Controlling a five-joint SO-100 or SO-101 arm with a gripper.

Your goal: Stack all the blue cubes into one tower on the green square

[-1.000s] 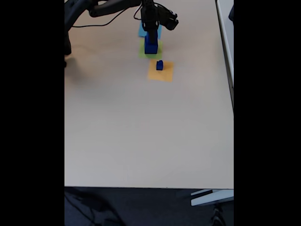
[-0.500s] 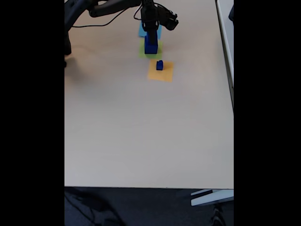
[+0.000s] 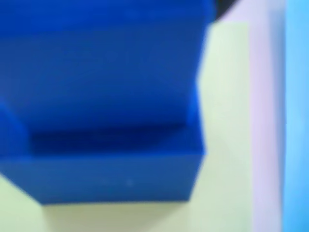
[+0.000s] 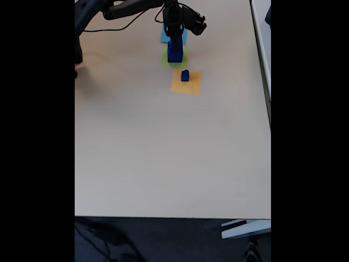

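A pale table (image 4: 163,153) — on the green square (image 4: 167,62) two blue cubes (image 4: 174,53) stand stacked, the gripper (image 4: 175,39) over them, grip unclear; the small cube (image 4: 185,75) sits just in front on the orange square (image 4: 192,84). Release squarely — lift straight up.

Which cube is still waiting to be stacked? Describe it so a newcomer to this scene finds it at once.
In the fixed view, look to the far end of the beige table, where three paper squares lie in a row. The small blue cube sits alone on the orange square, nearest the camera. The other blue cubes stand stacked on the green square under the gripper.
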